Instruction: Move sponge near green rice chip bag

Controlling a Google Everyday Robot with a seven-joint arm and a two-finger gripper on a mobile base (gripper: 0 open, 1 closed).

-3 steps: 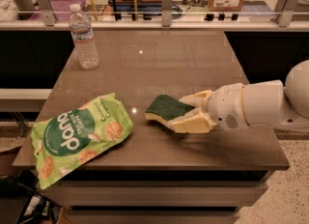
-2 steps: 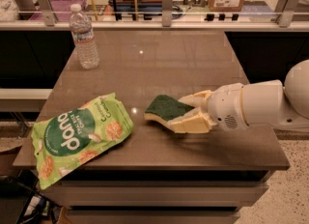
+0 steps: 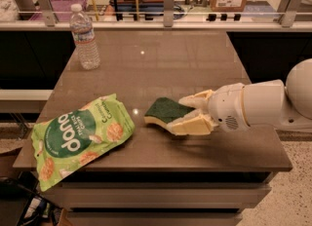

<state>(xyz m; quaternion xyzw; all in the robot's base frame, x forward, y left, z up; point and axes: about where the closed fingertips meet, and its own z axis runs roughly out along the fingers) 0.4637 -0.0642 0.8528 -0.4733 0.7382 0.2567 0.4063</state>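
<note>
Barely moved: gripper (image 3: 181,115) low over desk (image 3: 161,59), jaws opening at sponge (image 3: 163,109) near green rice chip bag (image 3: 80,135); release is under way.

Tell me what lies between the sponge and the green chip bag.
Only bare table separates sponge and bag in the camera view; the tool is releasing the sponge at its right side.

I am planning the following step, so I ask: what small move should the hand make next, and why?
Probably finish releasing the sponge near the green rice chip bag. The hand is opening at the sponge's right end, and a strip of bare table separates the sponge from the bag's right edge. Finishing the release before moving away seems best.
</note>
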